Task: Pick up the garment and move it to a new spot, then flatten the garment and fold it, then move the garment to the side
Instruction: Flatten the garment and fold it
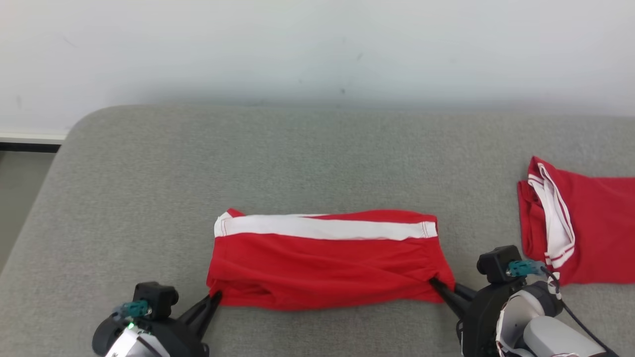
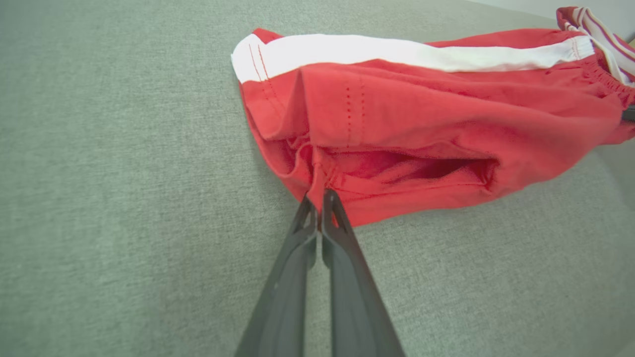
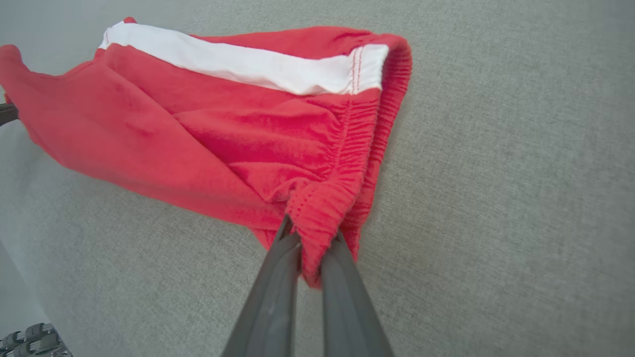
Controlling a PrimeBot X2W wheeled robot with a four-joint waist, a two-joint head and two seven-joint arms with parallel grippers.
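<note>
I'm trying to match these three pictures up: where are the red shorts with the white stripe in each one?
Head view: the red shorts lie at centre, near corners pinched by the left gripper and the right gripper.
Left wrist view: centre to upper right, above the left gripper.
Right wrist view: centre to upper left, above the right gripper.
Shared landmark: the white stripe along their far edge.

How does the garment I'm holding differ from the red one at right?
The held garment lies centred, pinched at both near corners by the left pincer and right pincer; the right-hand garment lies free. The held one's white band runs sideways; the other's runs front to back. Both are red, white-trimmed.
</note>
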